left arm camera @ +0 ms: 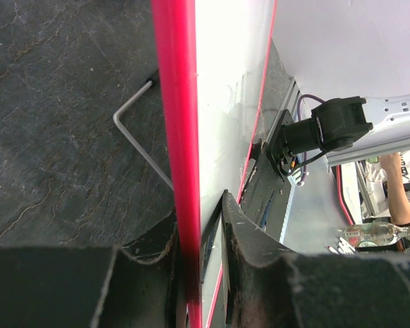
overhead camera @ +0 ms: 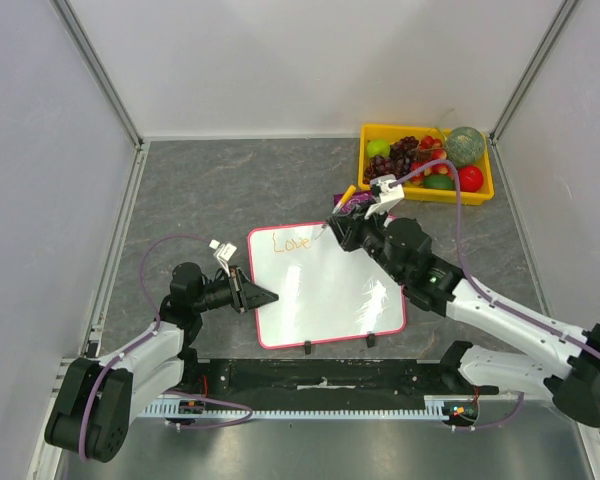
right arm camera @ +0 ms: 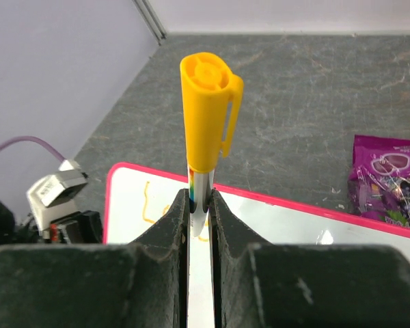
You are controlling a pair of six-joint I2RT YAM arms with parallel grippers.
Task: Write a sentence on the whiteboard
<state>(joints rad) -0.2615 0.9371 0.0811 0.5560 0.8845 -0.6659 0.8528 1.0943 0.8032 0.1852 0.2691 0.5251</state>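
Between tight jaws, the right gripper point(right arm camera: 199, 207) holds the yellow-capped marker point(right arm camera: 206, 116); the left gripper point(left arm camera: 201, 229) pinches the pink-edged whiteboard point(overhead camera: 330, 295).

Ref: whiteboard point(overhead camera: 325, 290). Left edge taken: left gripper point(overhead camera: 268, 296) pinches the frame there, and its purple cable point(overhead camera: 152, 255) loops further left. Far-right corner taken: right gripper point(overhead camera: 334, 222) with yellow-capped marker point(right arm camera: 206, 116) stands over it, purple snack bag point(overhead camera: 354, 204) just beyond. Yellow fruit bin point(overhead camera: 460, 197) sits well beyond that corner, to the right. Right arm point(overhead camera: 500, 310) crosses the right edge's far part. Near edge: two black feet point(overhead camera: 307, 347), then the base rail point(overhead camera: 320, 385). Passable: bare tabletop point(overhead camera: 240, 180) beyond the far edge up to the back wall point(overhead camera: 310, 60), and beyond the far-left corner.
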